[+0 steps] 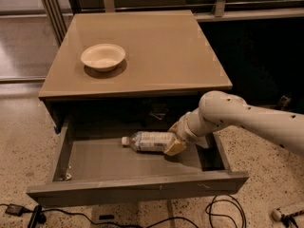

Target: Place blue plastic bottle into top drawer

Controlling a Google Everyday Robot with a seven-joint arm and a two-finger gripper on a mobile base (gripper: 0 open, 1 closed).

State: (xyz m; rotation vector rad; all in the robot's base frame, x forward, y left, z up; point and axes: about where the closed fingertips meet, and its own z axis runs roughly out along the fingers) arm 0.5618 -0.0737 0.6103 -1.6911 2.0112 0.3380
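The blue plastic bottle (148,142), clear with a white cap pointing left and a pale label, lies on its side low over the grey floor of the open top drawer (104,160). My gripper (175,142) reaches in from the right, down inside the drawer, and its cream fingers are starting to open around the bottle's base end. The white arm runs off to the right edge. I cannot tell whether the bottle rests on the floor or hangs just above it.
A cream round bowl (103,57) sits on the tan table top (156,46) at the back left. Cables (223,208) lie on the speckled floor in front of the drawer. A dark wall is to the right, metal rails behind.
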